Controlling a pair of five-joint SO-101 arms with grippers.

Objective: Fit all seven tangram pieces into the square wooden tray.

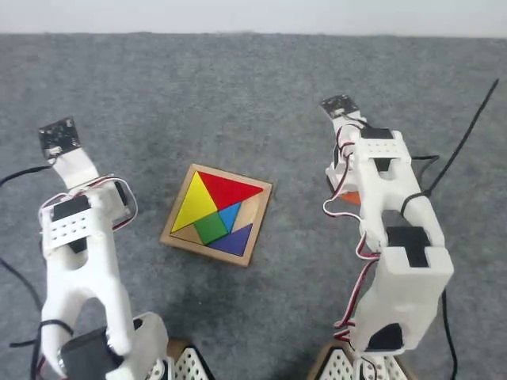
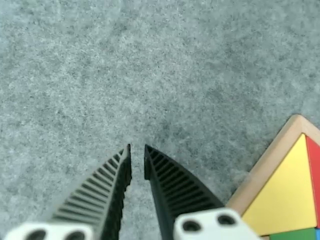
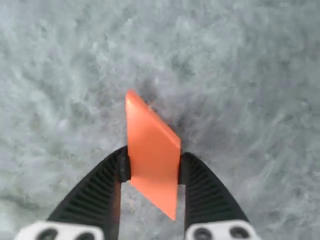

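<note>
Right gripper [image 3: 150, 167]: jaws part-open, clamped on opposite edges of the orange parallelogram piece [image 3: 151, 155], over grey carpet [image 3: 250, 75]. In the high view an orange sliver [image 1: 348, 198] under the right arm is probably this same piece, mostly hidden by the arm. Left gripper [image 2: 137, 160]: jaws almost together with a slim gap, nothing held, over carpet near the square wooden tray [image 2: 265, 172], which is cut off at the frame edge. The tray lies between the arms and holds a yellow triangle [image 1: 192, 207], red triangle [image 1: 228, 190], blue piece [image 1: 230, 216], green piece [image 1: 211, 229] and purple piece [image 1: 234, 239]. Bare wood shows along one side.
</note>
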